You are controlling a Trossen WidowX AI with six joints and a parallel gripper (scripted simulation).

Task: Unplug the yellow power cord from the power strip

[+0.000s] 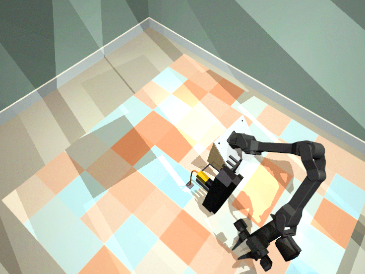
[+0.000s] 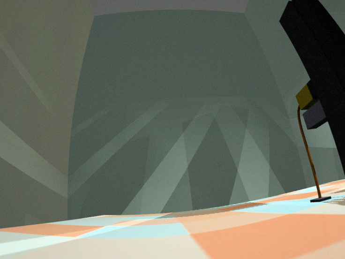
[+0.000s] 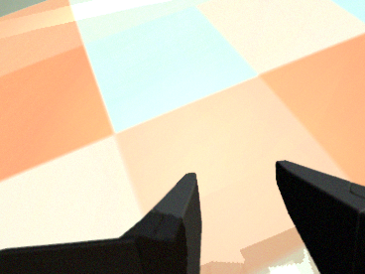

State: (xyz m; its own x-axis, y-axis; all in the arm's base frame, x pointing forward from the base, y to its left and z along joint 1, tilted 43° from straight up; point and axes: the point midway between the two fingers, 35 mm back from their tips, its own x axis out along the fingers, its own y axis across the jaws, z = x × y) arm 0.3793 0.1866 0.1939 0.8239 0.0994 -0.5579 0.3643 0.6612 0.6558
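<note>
one gap decides it: fingers (image 1: 246,247), part spread and holding nothing, sit well apart from the plug (image 1: 203,176), which lies beyond the strip (image 1: 220,190), up-left in the top view.

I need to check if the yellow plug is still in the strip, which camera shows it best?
The top view: the yellow plug sits against the black power strip. The exterior view shows it sideways at the frame's edge; the wrist view shows only floor and jaws.
</note>
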